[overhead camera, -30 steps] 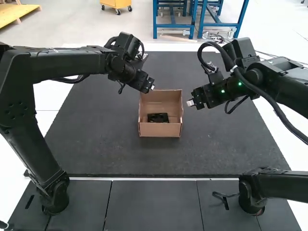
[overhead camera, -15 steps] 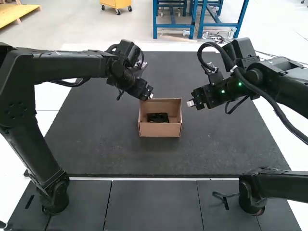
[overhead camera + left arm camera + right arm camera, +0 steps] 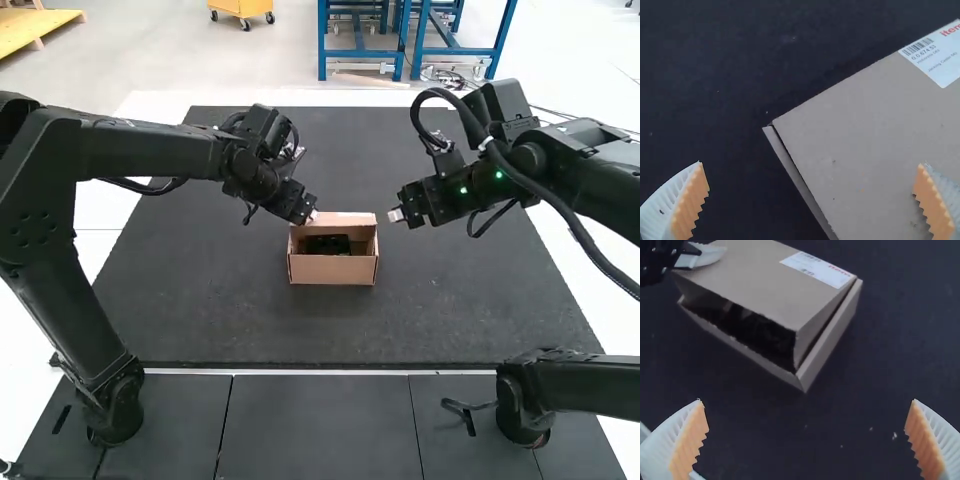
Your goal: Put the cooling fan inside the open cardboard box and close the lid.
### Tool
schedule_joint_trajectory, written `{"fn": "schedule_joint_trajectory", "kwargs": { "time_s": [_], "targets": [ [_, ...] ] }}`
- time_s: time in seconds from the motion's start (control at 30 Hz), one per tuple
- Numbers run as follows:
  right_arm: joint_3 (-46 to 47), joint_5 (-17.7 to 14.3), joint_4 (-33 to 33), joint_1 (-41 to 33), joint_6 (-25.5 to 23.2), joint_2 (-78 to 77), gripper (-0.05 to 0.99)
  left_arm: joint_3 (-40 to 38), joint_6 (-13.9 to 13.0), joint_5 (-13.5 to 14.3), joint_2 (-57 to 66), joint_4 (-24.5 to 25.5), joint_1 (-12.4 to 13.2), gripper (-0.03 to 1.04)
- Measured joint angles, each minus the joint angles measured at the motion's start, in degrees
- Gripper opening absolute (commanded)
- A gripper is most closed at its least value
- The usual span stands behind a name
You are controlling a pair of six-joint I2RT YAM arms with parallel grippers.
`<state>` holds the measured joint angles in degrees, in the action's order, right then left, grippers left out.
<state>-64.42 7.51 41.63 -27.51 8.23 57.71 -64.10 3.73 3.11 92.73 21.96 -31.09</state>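
One cooling fan [image 3: 327, 243] sits low in the cardboard box [image 3: 333, 268] mid-mat [image 3: 200, 290]; the box's long side runs 9 to 3 o'clock. The lid [image 3: 340, 218] hinges at 12 o'clock and leans half down over the opening. The left gripper [image 3: 310, 212] is at the lid's 10 o'clock corner, fingers spread wide, grabbing nothing. The right gripper [image 3: 397, 214] hangs near 2 o'clock, also wide open and empty.

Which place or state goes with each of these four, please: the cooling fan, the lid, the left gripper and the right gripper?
1 cooling fan
2 lid
3 left gripper
4 right gripper

A open, apart, to the right of the cardboard box
B inside the box
C tilted over the box, not yet shut
D open, at the lid's left corner

Pairs: 1-B, 2-C, 3-D, 4-A
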Motion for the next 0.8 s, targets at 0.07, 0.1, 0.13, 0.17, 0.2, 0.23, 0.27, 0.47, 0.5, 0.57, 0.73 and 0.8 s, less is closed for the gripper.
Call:
{"fn": "schedule_joint_trajectory", "kwargs": {
  "time_s": [0.07, 0.1, 0.13, 0.17, 0.2, 0.23, 0.27, 0.47, 0.5, 0.57, 0.73, 0.8],
  "targets": [
    [0.00, 0.00, 0.04, 0.00, -0.09, 0.00, 0.91, 1.16, 0.00, 0.04, 0.00, -0.90, -0.48, 0.96],
    [0.00, 0.00, 0.04, 0.00, -0.09, 0.00, 0.91, 1.86, 0.02, 0.02, 0.00, -1.25, -0.74, 0.96],
    [0.00, 0.00, 0.04, 0.00, -0.09, 0.00, 0.91, 2.51, 0.02, 0.02, 0.00, -1.53, -0.96, 0.96],
    [0.00, 0.00, 0.04, 0.00, -0.09, 0.00, 0.91, 3.15, 0.02, 0.02, 0.00, -1.84, -1.20, 0.96],
    [0.00, 0.00, 0.04, 0.00, -0.09, 0.00, 0.91, 3.76, 0.02, 0.02, 0.00, -2.21, -1.33, 0.96],
    [0.00, 0.00, 0.07, 0.00, -0.09, 0.00, 0.91, 4.33, 0.04, 0.02, 0.00, -2.69, -1.51, 0.96],
    [0.00, 0.00, 0.07, 0.00, -0.09, 0.00, 0.91, 4.98, 0.02, 0.02, 0.00, -3.54, -1.55, 0.96],
    [0.00, 0.00, 0.31, 0.00, -0.09, 0.00, 0.91, 9.55, 0.02, 0.11, 0.00, -9.66, -1.81, 0.96],
    [0.00, 0.00, 0.31, 0.02, -0.09, 0.00, 0.91, 10.27, 0.17, 0.13, 0.00, -10.43, -1.95, 0.96],
    [0.00, 0.02, 0.33, 0.04, -0.09, 0.00, 0.91, 11.04, 0.22, 0.28, 0.00, -11.69, -2.03, 0.96],
    [0.00, 0.02, 0.31, 0.04, -0.09, 0.00, 0.91, 13.18, 0.22, 0.66, 0.00, -15.87, -2.21, 0.96],
    [0.00, 0.02, 0.31, 0.04, -0.09, 0.00, 0.91, 13.73, 0.22, 0.83, 0.00, -16.70, -2.29, 0.96]
  ]
}}
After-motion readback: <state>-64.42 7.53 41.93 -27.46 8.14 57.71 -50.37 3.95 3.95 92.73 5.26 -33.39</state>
